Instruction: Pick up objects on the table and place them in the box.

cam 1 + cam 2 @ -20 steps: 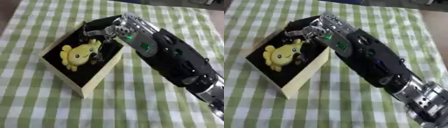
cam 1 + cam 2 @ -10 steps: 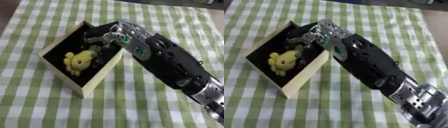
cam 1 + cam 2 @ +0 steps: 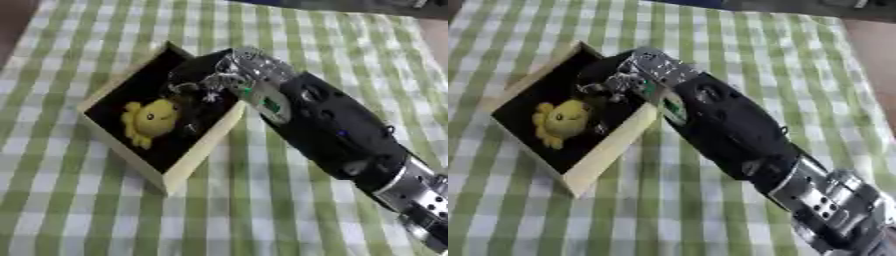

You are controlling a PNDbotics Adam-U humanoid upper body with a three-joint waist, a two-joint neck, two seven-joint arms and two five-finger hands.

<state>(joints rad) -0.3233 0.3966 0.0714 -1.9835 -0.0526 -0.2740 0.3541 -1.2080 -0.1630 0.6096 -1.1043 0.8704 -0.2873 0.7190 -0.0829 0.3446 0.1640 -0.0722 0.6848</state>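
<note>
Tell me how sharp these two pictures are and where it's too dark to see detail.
Left eye view: soft all over, the hand smeared over the box, whose black inside swallows detail around the yellow toy. Right eye view: equally soft; the arm is a dark mass with few features; the checked cloth is evenly lit, without glare.

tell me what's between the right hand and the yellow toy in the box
Nothing: the right hand's fingers are right up against the yellow toy, clearest in the left eye view.
</note>
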